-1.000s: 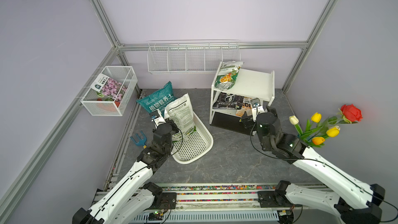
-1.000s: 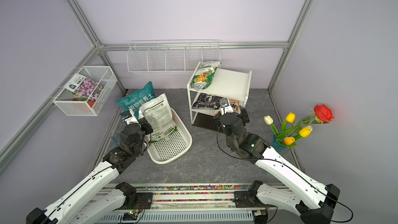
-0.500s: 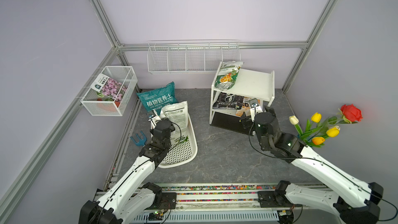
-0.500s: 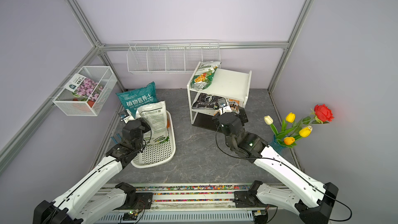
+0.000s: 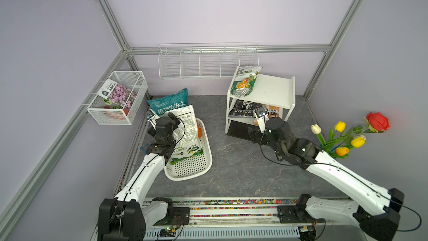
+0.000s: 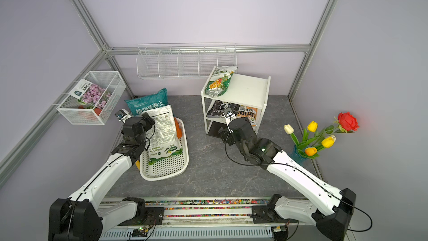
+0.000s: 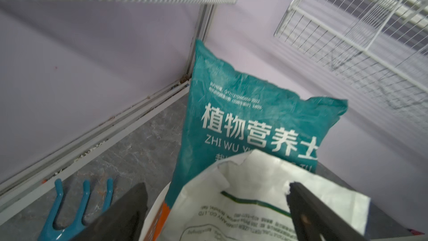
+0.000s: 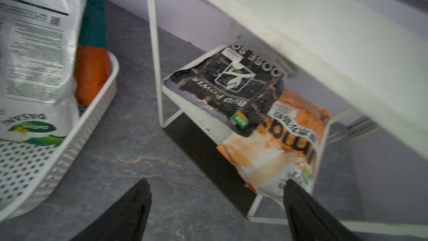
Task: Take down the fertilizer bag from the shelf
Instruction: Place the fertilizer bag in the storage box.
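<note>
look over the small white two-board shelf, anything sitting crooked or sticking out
Yes. On the small white shelf, the crumpled green and silver bag overhangs the top board's edge. The orange and white bag on the middle board lies askew, jutting past the front edge. Neither sits squarely.

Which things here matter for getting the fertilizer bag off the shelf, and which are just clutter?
Job: shelf; white fertilizer bag in perforated basket; orange bag on its middle board, facing the open right gripper; black bag beside it; green bag on top.
Clutter: teal soil bag, blue hand rake, mesh box basket, wire wall rack, flowers.
</note>
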`<state>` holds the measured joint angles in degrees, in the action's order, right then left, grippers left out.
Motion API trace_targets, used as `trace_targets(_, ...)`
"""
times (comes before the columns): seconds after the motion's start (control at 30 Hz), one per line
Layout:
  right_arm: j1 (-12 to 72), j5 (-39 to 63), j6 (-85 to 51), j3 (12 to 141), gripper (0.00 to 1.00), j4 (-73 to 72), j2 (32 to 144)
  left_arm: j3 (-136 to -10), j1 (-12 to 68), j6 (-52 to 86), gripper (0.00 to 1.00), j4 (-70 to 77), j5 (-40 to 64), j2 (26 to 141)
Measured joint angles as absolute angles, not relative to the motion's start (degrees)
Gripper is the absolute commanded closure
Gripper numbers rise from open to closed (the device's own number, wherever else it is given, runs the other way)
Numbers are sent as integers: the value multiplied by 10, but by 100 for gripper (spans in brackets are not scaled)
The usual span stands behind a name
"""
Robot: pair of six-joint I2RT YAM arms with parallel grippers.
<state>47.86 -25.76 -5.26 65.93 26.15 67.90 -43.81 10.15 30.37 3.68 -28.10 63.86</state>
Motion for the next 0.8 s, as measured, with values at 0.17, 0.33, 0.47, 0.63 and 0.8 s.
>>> trace_targets(0.17,575,-230,-117,686,20,272,775,-456,101,295,0,14,-265,569)
trace_targets(0.33,612,-159,-175,744,34,294,889,-471,101,259,0,32,-183,525)
trace_targets(0.47,615,-105,-199,799,36,316,975,-526,101,240,0,9,-65,560)
trace_targets(0.63,624,-62,-214,841,37,334,1039,-559,101,235,0,-20,18,590)
trace_targets(0.8,625,-48,-236,877,58,365,1079,-537,101,237,0,-26,32,580)
